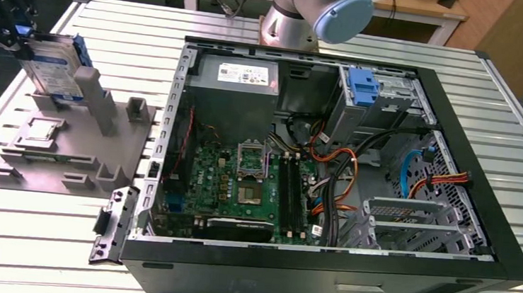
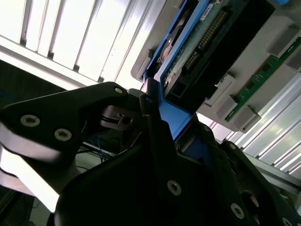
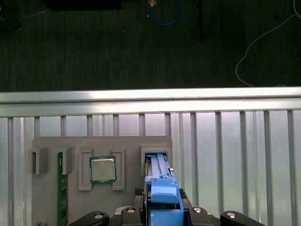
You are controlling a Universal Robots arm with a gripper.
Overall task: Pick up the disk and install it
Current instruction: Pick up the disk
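Note:
The disk [image 1: 55, 68], a silver drive with a white-and-blue label in a blue carrier, stands on edge at the far end of the grey fixture [image 1: 62, 150], at the exterior view's left. My gripper [image 1: 14, 25] is at its upper end and shut on it. In the second wrist view the black fingers [image 2: 155, 122] clamp the blue carrier, with the disk's [image 2: 197, 42] circuit side running away from them. In the first wrist view the disk [image 3: 164, 195] reaches from my gripper [image 3: 164, 214] down to the fixture's slot [image 3: 157, 153]; whether it still sits in the slot I cannot tell.
The open computer case [image 1: 483, 208] lies to the exterior view's right of the fixture, with a drive bay with a blue latch on it and a grey power supply [image 1: 239, 73]. A processor chip [image 3: 102, 169] and a green memory stick [image 3: 59, 188] rest in the fixture. The arm's base [image 1: 316, 13] stands behind the case.

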